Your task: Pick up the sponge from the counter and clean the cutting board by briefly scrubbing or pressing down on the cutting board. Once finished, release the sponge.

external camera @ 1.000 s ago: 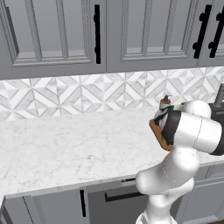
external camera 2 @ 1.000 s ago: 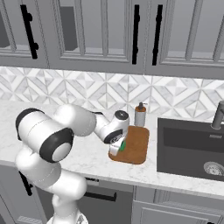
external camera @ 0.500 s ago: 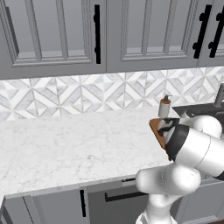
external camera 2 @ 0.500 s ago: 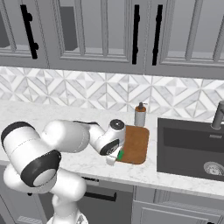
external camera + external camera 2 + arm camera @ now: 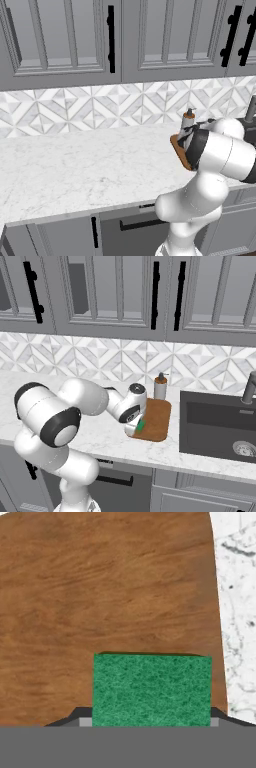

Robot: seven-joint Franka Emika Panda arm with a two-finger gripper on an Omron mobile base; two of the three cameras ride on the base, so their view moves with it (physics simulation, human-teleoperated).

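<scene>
The green sponge is clamped between my gripper's dark fingertips and sits down against the orange-brown cutting board. From the right base view, my gripper holds the sponge at the near left corner of the cutting board. The board lies on the white marble counter, just left of the sink. In the left base view my arm hides most of the cutting board. Counter shows along the board's right edge in the hand view.
A soap dispenser bottle stands at the board's far edge, close behind my hand, and also shows as bottle. A dark sink with a faucet lies right of the board. A long stretch of counter runs off to the left.
My hand has kept the sponge by the board's near left corner, only a bit lower, and the elbow has shifted slightly. The board and bottle have stayed put.
</scene>
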